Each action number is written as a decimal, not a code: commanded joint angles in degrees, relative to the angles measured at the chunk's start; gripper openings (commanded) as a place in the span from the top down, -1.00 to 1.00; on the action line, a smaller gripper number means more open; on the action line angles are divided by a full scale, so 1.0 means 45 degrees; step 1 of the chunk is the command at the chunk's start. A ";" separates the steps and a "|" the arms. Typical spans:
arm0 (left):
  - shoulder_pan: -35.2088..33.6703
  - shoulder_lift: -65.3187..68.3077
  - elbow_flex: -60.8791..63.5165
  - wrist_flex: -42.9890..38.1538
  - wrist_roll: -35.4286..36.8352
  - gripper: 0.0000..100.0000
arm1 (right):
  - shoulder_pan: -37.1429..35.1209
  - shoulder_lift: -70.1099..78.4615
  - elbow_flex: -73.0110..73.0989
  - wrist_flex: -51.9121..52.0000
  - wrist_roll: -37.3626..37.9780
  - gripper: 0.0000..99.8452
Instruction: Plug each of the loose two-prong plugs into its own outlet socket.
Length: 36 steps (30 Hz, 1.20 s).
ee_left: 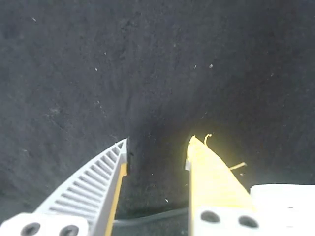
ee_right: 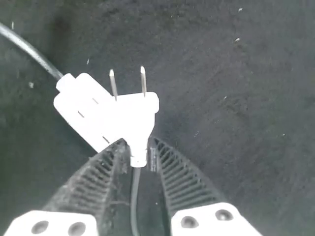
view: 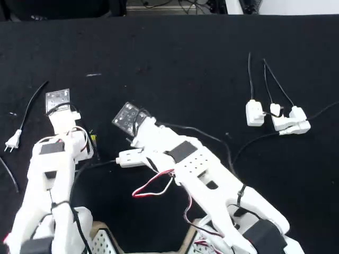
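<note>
My right gripper is shut on the tail of a white two-prong plug, whose prongs point away from the fingers. The plug lies against a white outlet socket block with slots and a dark cable. In the high view this socket block lies at the table's middle, under the right arm's wrist. My left gripper stands open over bare black table, just left of that block. Another loose plug lies at the far left.
At the right of the black table, two white socket blocks lie with cables running toward the back. A red and white wire loops off the right arm. A dark cable crosses under the left gripper.
</note>
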 commanded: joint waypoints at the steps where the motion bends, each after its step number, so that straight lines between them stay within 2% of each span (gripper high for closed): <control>1: -0.0029 -0.1270 0.0186 -0.0156 0.0371 0.61 | -0.0234 -0.0049 0.0049 -0.1016 -0.0313 0.98; 4: -0.0029 -0.2227 0.0615 -0.0156 0.1231 0.61 | -0.0234 -0.0068 0.0928 -0.2618 -0.0332 0.98; 8: -0.0029 -0.3985 0.1416 -0.0156 0.1407 0.61 | -0.0586 -0.0068 0.1553 -0.3966 -0.0332 0.98; 13: 0.0889 -0.7092 0.2628 0.0332 0.1368 0.61 | -0.1661 0.0029 0.1592 -0.4005 -0.0332 0.98; 19: 0.2081 -1.0901 0.3350 0.2344 0.0821 0.61 | -0.1797 0.0029 0.1690 -0.4063 -0.0332 0.98; 23: 0.2217 -1.2698 0.4015 0.2716 0.0742 0.61 | -0.1915 -0.0068 0.1827 -0.4103 -0.0332 0.98; 36: 0.2295 -1.4711 0.4698 0.3458 0.0742 0.61 | -0.2012 -0.0068 0.1807 -0.4103 -0.0332 0.98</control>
